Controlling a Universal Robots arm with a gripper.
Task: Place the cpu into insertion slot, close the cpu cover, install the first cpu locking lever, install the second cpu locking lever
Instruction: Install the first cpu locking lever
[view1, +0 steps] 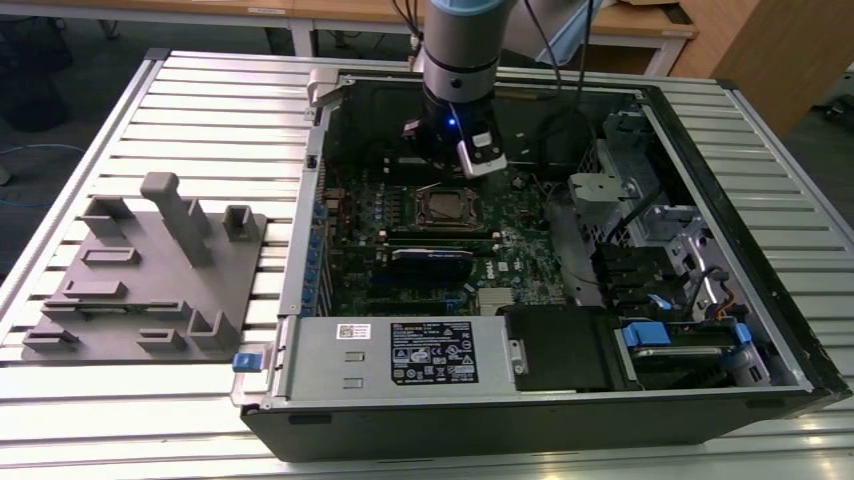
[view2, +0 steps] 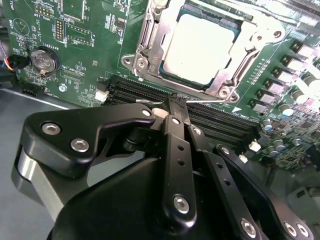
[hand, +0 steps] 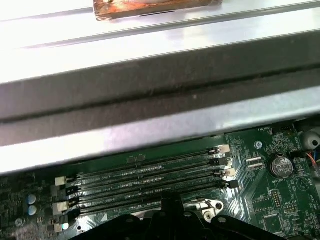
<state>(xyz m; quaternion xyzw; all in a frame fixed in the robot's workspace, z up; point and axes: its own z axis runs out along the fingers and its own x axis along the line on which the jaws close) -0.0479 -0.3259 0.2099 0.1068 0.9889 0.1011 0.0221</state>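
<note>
Gripper (view2: 177, 106) hovering just beside insertion slot (view2: 141, 61), jaws seemingly closing on nothing. Cpu (view2: 200, 47) sitting inside: light, stiff, fragile, taking hold by edges only.

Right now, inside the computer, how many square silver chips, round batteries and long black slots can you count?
cpu: 1
round battery: 1
long black slots, counted in the first wrist view: 4
Total: 6
</note>
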